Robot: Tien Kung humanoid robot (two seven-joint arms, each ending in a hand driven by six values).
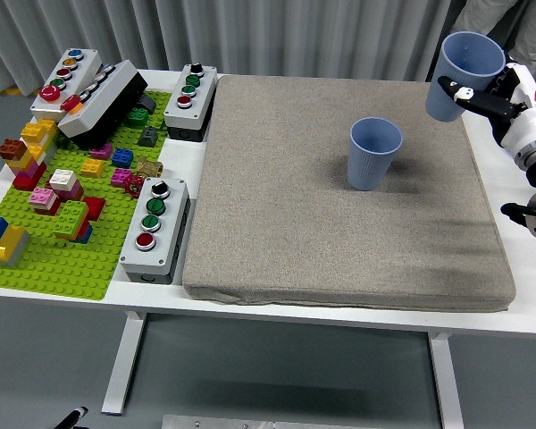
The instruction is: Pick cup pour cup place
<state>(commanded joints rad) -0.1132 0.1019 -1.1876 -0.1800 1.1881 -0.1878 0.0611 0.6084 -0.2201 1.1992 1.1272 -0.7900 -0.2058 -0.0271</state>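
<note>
The right hand (pixel 500 96) grips a blue cup (pixel 463 73) nearly upright above the mat's (pixel 339 223) far right corner; a second blue cup (pixel 373 154) stands on the mat, apart.

White right hand (pixel 505 94) w/ black fingers, red marks, silver wrist, black arm

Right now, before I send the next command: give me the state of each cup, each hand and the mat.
held cup: upright, lifted above the mat's far right corner, opening up.
right hand: shut on the held cup.
standing cup: upright on the mat, untouched; contents cannot be seen.
mat: flat on the table, carrying only the standing cup.
left hand: only a fingertip in view, at the bottom left edge.
</note>
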